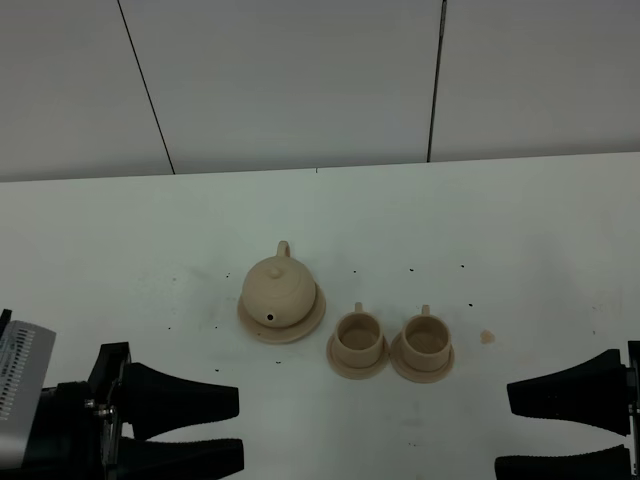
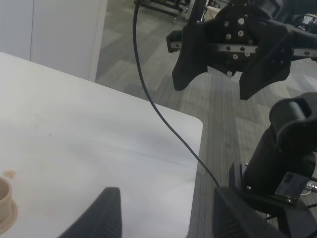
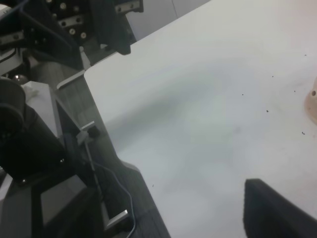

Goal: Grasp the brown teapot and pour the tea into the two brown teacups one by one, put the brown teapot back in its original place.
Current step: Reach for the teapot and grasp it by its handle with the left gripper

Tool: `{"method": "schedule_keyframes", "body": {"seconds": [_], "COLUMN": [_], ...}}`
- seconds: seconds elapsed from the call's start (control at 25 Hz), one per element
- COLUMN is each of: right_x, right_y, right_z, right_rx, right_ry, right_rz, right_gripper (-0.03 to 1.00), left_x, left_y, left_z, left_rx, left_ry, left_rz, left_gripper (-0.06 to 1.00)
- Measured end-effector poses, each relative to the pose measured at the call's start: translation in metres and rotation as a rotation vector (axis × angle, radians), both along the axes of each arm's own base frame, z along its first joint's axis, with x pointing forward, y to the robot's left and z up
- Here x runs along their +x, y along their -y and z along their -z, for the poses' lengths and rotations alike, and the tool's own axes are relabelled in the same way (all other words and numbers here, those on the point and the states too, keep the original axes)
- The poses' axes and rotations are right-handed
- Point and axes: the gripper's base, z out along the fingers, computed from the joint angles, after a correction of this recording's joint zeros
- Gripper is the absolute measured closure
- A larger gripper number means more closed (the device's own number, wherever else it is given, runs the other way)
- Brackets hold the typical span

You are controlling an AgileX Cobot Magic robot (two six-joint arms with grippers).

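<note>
See teapot (image 1: 278, 290) upright on wide saucer (image 1: 252, 324), mid table (image 1: 120, 220), lid on, handle to the far side, spout toward the near edge. Spot two cups right of teapot in the high view: first cup (image 1: 358, 337) just beside teapot's saucer, not touching it; second cup (image 1: 426, 338) one place further right. Both upright on own small saucers (image 1: 340, 364), handles to the far side like teapot's; small saucers side by side, cannot tell if touching. Cannot tell contents of cups. Small tan crumb (image 1: 487, 337) on table further right of teapot, just past second cup. Have left gripper (image 1: 238, 430) in front of teapot and a bit left of it, at the near edge, well apart from teapot; jaws wide apart, clamped on nothing. Confirm in left wrist view: gripper (image 2: 166, 218) spread, only bare table and some floor between fingers (image 2: 101, 213). Have right gripper (image 1: 503, 430) well right of teapot, past both cups, also at the near edge; jaws apart, empty. Get both fingers in right wrist view, one over bare table, one over floor.
</note>
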Motion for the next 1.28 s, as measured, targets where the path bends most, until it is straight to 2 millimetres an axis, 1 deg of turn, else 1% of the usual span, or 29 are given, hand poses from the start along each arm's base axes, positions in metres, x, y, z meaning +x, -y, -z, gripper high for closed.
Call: {"method": "schedule_keyframes", "body": {"seconds": [0.84,1.0,1.12,1.28], "right_x": [0.0,0.0,0.001,0.0], "right_y": [0.0,0.0,0.0,0.0], "right_z": [0.0,-0.001,-0.002,-0.004], "right_rx": [0.001,0.032,0.061,0.068], "right_ry": [-0.002,-0.076,-0.126,-0.114], "right_rz": [0.002,0.029,0.049,0.051], "right_gripper": [0.39,0.39,0.4,0.46], "left_x": [0.0,0.002,0.005,0.009], "left_y": [0.0,0.0,0.0,0.0], "left_z": [0.0,-0.002,-0.006,-0.011], "left_rx": [-0.006,-0.025,-0.055,-0.103], "left_ry": [0.0,0.019,0.061,0.094], "left_rz": [-0.005,-0.019,-0.042,-0.084], "left_gripper": [0.47,0.48,0.48,0.48]}}
